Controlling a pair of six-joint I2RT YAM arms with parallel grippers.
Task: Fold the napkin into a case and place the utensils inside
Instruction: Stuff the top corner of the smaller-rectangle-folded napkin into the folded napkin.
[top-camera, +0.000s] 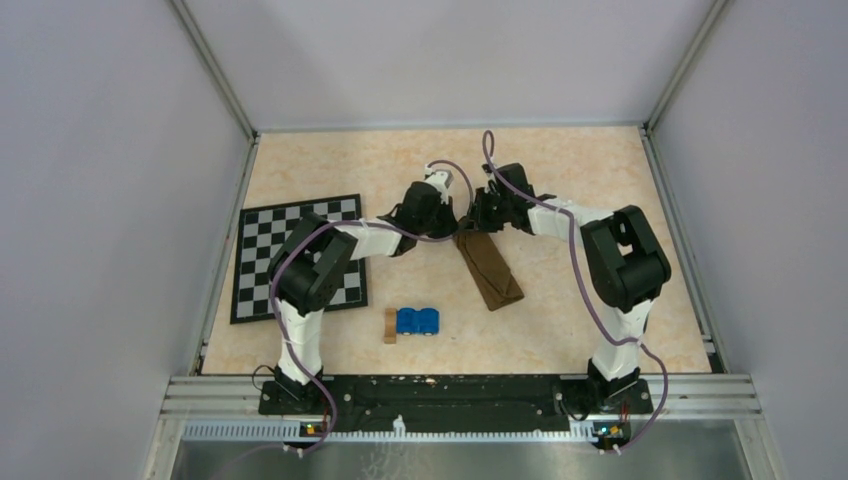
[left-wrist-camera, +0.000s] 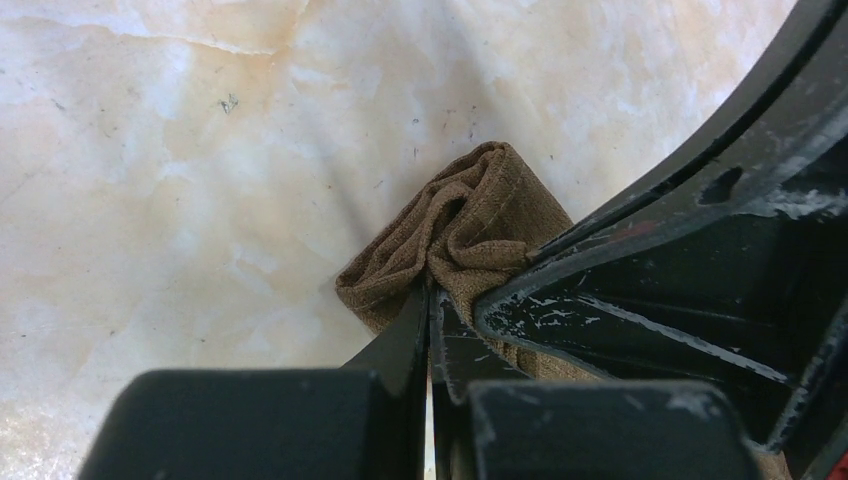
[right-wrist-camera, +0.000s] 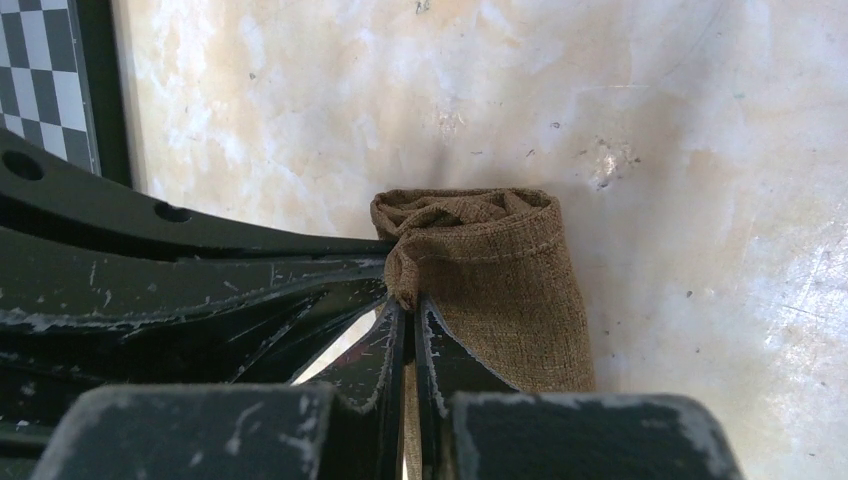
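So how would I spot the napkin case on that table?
On the pale marbled table, look right of the checkered mat. The case is the long, narrow brown cloth strip lying slantwise, its far end pinched by the left pincer and right pincer. Unlike the blue object and wooden block nearby, it is soft, folded fabric.

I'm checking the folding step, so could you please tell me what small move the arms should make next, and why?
Probably open the right one briefly, then shut it again. The left end effector and right end effector are each shut on the far end of the case, side by side, while its rest lies flat on the table; reopening the right one should let it take a fresh grip.
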